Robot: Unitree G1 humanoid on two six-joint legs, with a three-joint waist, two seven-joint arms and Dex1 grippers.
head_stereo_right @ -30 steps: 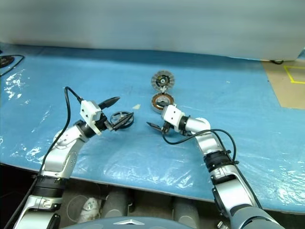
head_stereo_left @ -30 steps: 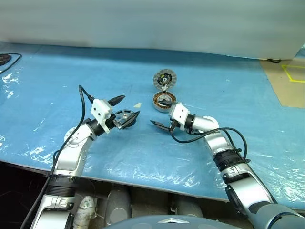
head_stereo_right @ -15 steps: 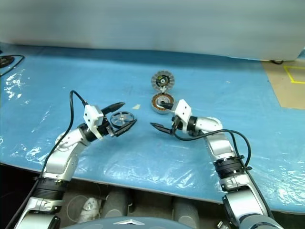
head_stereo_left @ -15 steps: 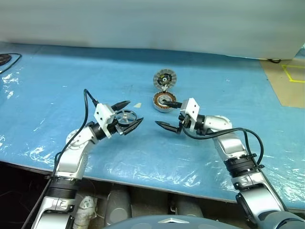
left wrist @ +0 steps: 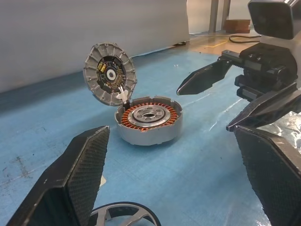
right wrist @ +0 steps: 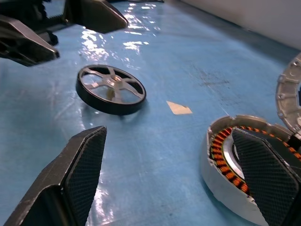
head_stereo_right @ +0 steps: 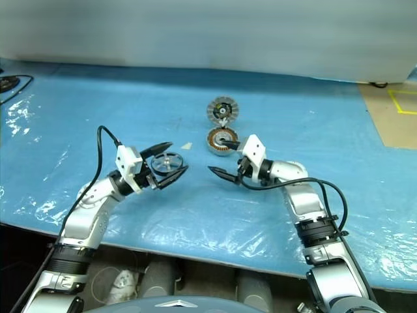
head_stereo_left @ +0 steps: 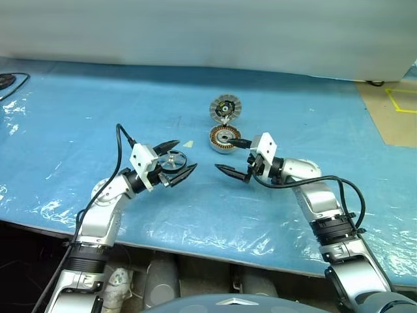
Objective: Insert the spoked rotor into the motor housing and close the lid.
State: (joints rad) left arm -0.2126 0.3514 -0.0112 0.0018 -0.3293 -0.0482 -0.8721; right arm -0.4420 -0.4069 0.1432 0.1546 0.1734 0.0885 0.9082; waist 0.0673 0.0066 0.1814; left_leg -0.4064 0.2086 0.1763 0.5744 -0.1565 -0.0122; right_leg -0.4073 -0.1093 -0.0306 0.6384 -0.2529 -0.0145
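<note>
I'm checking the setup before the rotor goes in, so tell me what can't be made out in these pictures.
- The spoked rotor: in the left wrist view the bottom edge cuts off its near part.
- The motor housing: in the right wrist view the right gripper's finger covers part of its windings.
- The lid: its yellow-green marks are too small to read; the right wrist view's edge cuts it off.
- The lid-to-housing joint: too small in the head views.

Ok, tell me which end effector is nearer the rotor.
Left. The left end effector has its open fingers either side of the rotor; the right end effector is off to the rotor's right, beside the housing.
</note>
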